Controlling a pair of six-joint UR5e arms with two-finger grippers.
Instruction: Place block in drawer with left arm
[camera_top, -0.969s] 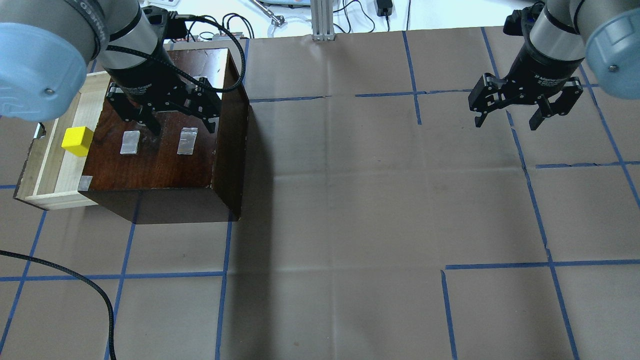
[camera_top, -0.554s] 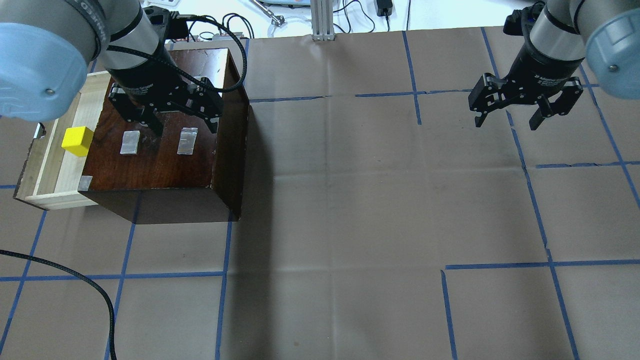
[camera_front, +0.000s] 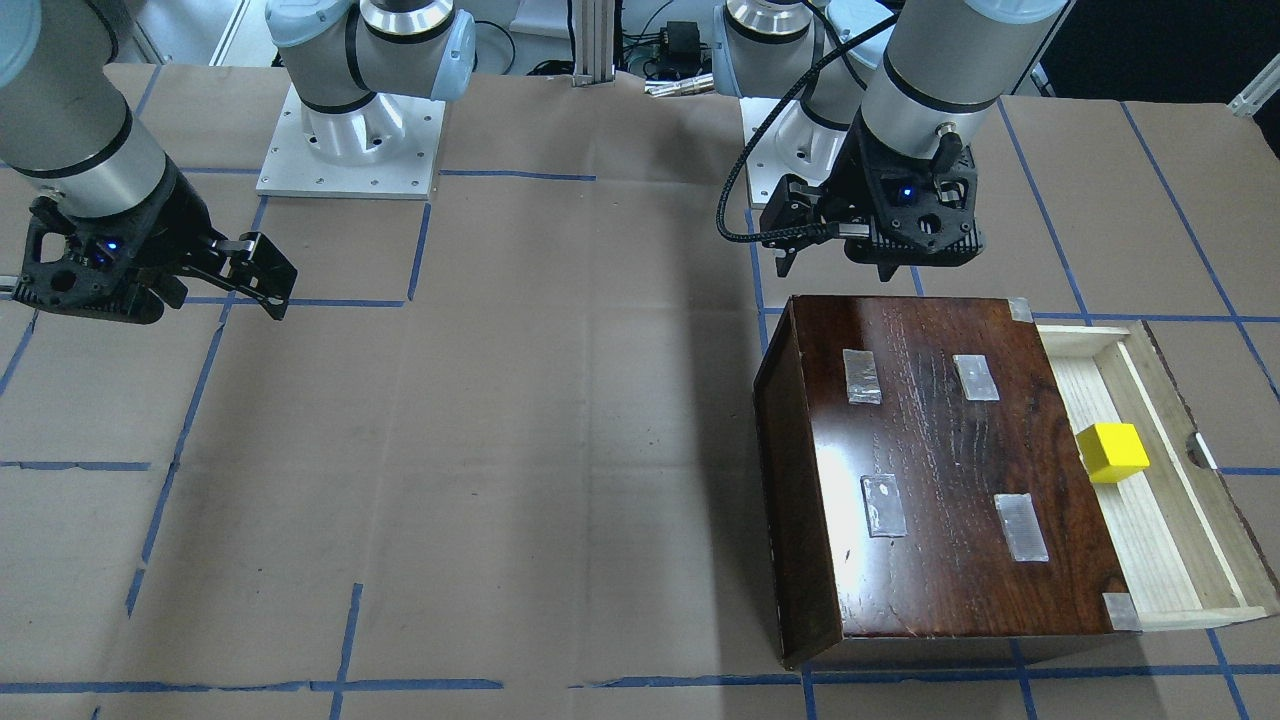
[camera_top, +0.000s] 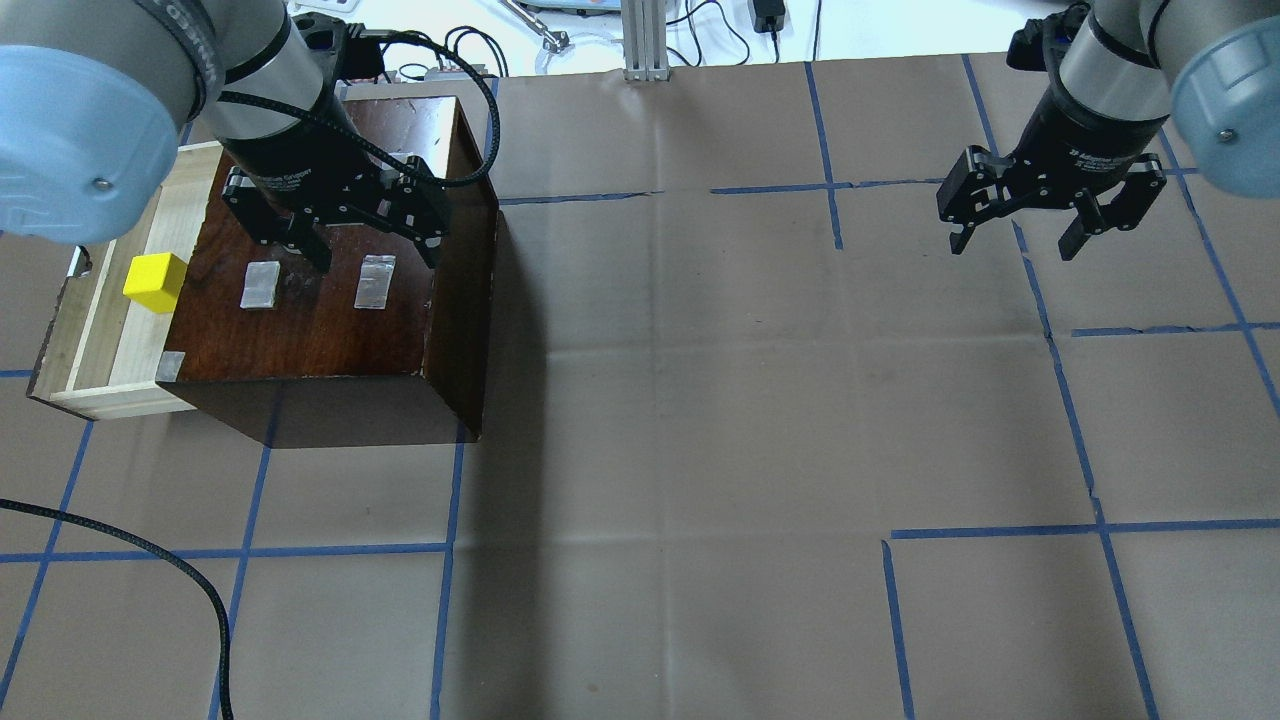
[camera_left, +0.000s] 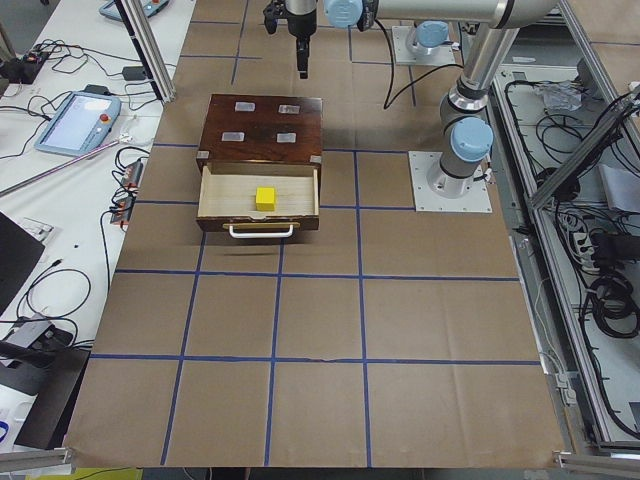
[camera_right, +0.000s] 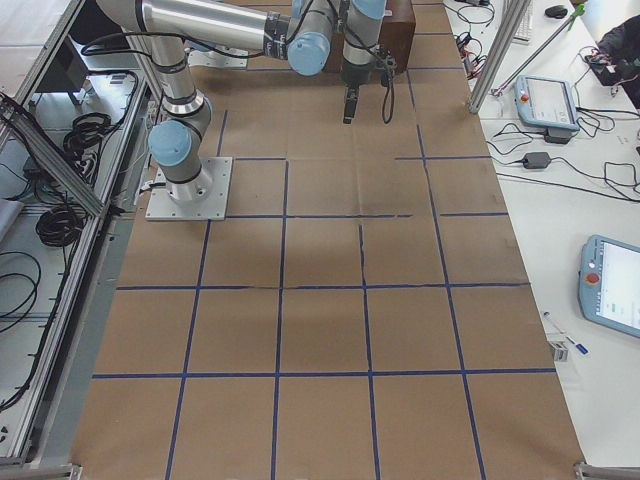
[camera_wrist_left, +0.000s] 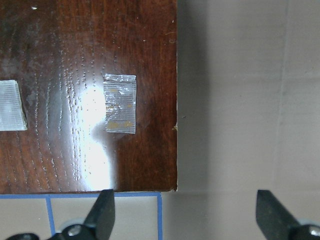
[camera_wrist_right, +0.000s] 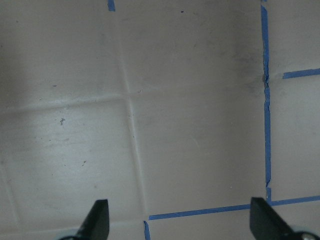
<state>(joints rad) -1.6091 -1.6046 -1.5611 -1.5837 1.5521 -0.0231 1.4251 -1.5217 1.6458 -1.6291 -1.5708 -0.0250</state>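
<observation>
Now the block (camera_top: 155, 282) sits in the drawer (camera_top: 125, 355), left pincer (camera_top: 375, 260) wide and empty over the cabinet (camera_top: 320, 330).

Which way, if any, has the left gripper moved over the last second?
Yes, slightly: in the overhead view the left gripper has drifted toward the right edge of the cabinet, away from the block in the drawer.

The block (camera_top: 154, 281) sits in the drawer (camera_top: 108, 352), which juts left of the cabinet (camera_top: 320, 325).
</observation>
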